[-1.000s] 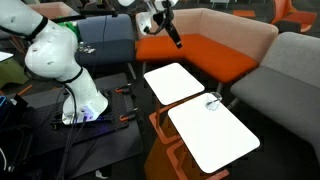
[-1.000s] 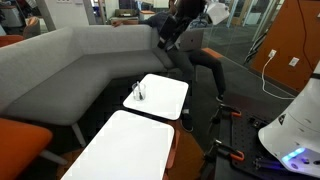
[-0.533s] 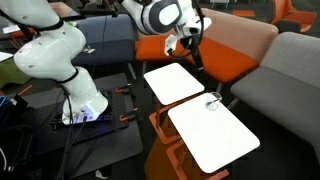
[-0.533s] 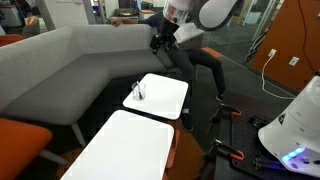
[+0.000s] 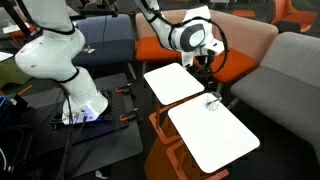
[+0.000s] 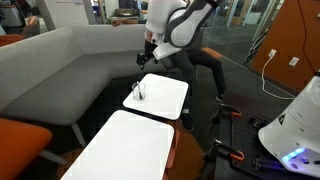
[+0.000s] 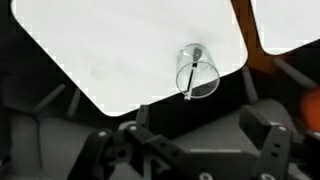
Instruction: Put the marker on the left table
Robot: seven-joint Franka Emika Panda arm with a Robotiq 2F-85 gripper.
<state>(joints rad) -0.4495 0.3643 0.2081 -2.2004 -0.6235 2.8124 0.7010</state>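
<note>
The marker (image 7: 190, 84) is a thin dark stick standing in a small clear cup (image 7: 195, 72). The cup stands at a corner of the longer white tabletop, the right table, next to the gap to the smaller left table. The cup also shows in both exterior views (image 5: 212, 101) (image 6: 138, 92). My gripper (image 7: 195, 150) is open and empty, its two dark fingers (image 7: 265, 135) at the bottom of the wrist view, short of the cup. In both exterior views the gripper (image 5: 205, 68) (image 6: 148, 55) hangs above the right table, apart from the cup.
The longer white tabletop (image 5: 215, 138) (image 6: 120, 150) stands beside the left table on its own orange-brown frame. An orange and grey sofa (image 5: 250, 50) (image 6: 60, 70) wraps round behind both tables. The robot base (image 5: 80, 105) stands on the dark platform.
The arm has swung from above the sofa down and across to hang over the right table, closer to the cup. The cup and marker have not moved.
</note>
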